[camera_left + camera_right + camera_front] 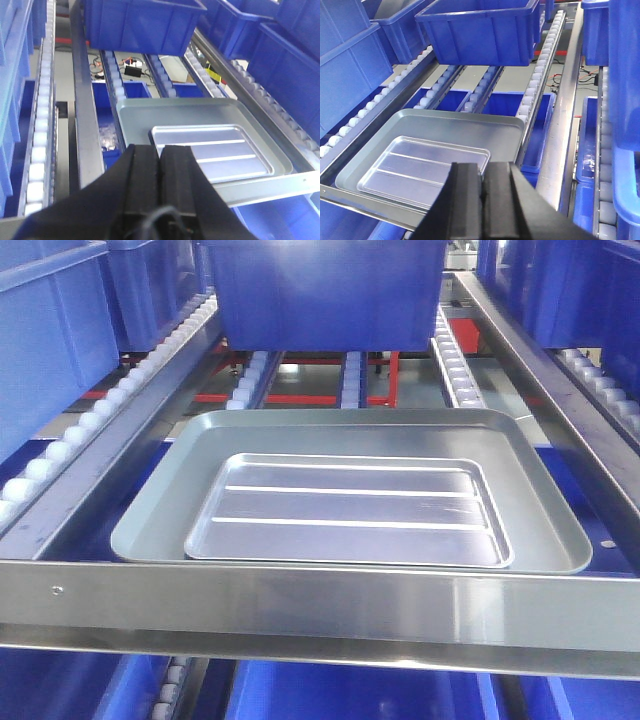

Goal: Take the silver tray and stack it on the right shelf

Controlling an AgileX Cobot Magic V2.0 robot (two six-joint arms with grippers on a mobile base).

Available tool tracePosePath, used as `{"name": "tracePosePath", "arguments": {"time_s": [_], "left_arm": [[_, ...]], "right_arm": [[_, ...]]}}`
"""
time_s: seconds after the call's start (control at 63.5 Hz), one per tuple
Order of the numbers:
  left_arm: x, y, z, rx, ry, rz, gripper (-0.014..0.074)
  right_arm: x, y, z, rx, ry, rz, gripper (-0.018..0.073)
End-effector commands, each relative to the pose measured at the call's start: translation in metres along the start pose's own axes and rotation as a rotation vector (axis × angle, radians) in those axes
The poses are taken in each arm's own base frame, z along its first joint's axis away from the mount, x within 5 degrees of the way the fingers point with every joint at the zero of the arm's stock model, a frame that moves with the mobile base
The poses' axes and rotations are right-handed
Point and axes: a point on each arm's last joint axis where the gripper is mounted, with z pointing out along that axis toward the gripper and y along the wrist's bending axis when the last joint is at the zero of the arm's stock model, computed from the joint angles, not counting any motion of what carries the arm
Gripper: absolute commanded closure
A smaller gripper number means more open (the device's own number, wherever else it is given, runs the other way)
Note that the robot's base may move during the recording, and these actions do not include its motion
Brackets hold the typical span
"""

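Observation:
The silver tray (350, 515) is shiny, with two raised ridges. It lies flat inside a larger dull grey tray (160, 510) on the middle shelf, just behind the shelf's broad steel front bar (320, 605). Neither gripper shows in the front view. In the left wrist view my left gripper (159, 150) is shut and empty, held near the silver tray's (215, 152) near-left corner. In the right wrist view my right gripper (482, 167) is likewise shut on nothing, in front of the silver tray's (415, 162) right corner. Whether either gripper touches it cannot be told.
A blue bin (320, 290) sits on the rollers behind the trays. White roller rails (100, 410) and steel side bars (530, 370) flank the lane. More blue bins (350, 65) fill the neighbouring lanes and the level below.

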Motion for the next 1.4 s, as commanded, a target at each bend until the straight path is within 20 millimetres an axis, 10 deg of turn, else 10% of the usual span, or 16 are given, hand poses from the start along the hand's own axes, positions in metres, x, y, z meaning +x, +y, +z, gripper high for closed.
{"name": "tracePosePath", "arguments": {"time_s": [0.0, 0.535, 1.385], "left_arm": [[-0.009, -0.003, 0.001, 0.013, -0.071, -0.016, 0.0689], [0.090, 0.031, 0.027, -0.449, -0.264, 0.116, 0.0689], [0.093, 0.032, 0.028, -0.450, -0.243, 0.111, 0.0689]], "right_arm": [[-0.015, 0.003, -0.002, -0.019, -0.092, -0.029, 0.0506], [-0.015, 0.003, -0.002, -0.019, -0.092, -0.029, 0.0506], [-0.015, 0.003, -0.002, -0.019, -0.092, -0.029, 0.0506]]}}
